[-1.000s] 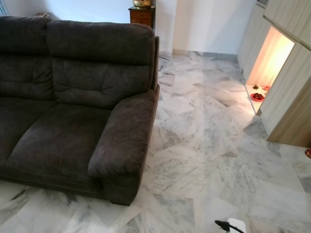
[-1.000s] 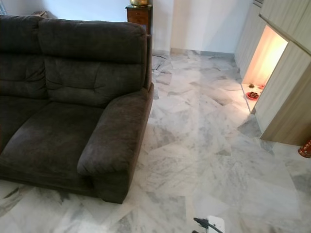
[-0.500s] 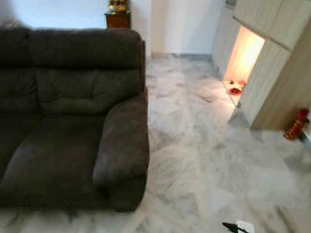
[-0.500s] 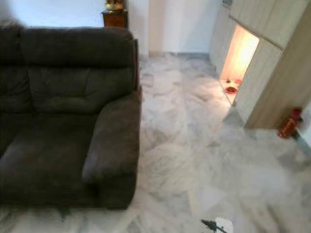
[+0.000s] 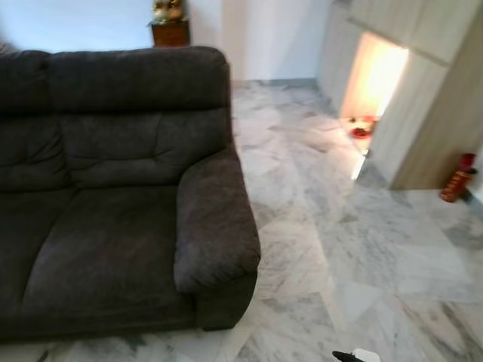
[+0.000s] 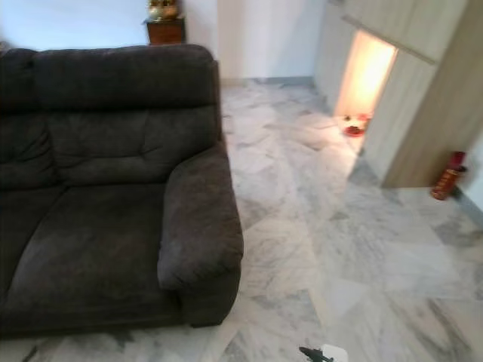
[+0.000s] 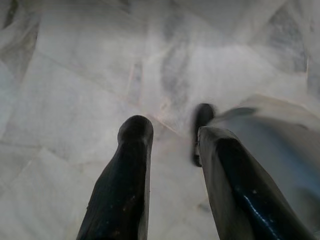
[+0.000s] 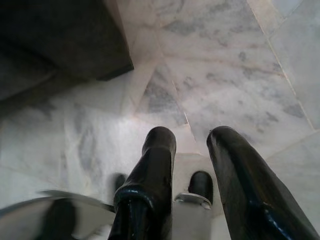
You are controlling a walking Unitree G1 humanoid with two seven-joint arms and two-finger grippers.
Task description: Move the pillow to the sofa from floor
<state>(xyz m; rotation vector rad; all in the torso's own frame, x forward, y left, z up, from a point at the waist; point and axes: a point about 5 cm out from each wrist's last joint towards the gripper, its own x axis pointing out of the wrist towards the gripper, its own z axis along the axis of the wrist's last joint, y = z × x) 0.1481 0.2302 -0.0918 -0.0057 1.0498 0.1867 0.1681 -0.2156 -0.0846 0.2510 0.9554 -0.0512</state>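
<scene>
The left claw (image 7: 170,180) is seen hanging over bare marble floor (image 7: 75,75), its two black fingers (image 7: 125,180) parted by a moderate gap with nothing held between them. The right claw (image 8: 192,185) is likewise parted and empty, pointed down at the floor just off the front corner of the sofa (image 8: 55,40); a small part of the robot (image 5: 355,355) is glimpsed at the bottom edge of the head view.

Further out, the dark grey sofa (image 5: 113,196) is seen on the left, its near armrest (image 5: 215,226) towards the middle and its seat cushions bare. Marble floor (image 5: 339,249) stretches to the right up to a wooden cabinet wall with a lit niche (image 5: 373,83), a red dish (image 5: 361,132) at its foot, and a red object (image 5: 456,181) by the cabinet's near end. A small wooden cabinet (image 5: 169,32) stands behind the sofa.

Compared with a second ago, the whole view has swung: the sofa is now seen more squarely and the cabinet's near end has been brought further into sight. This is taken as the robot turning, not as things having moved. No pillow can be made out on the floor or the sofa, so the task is judged to be at its searching stage, with more turning or walking probably needed.
</scene>
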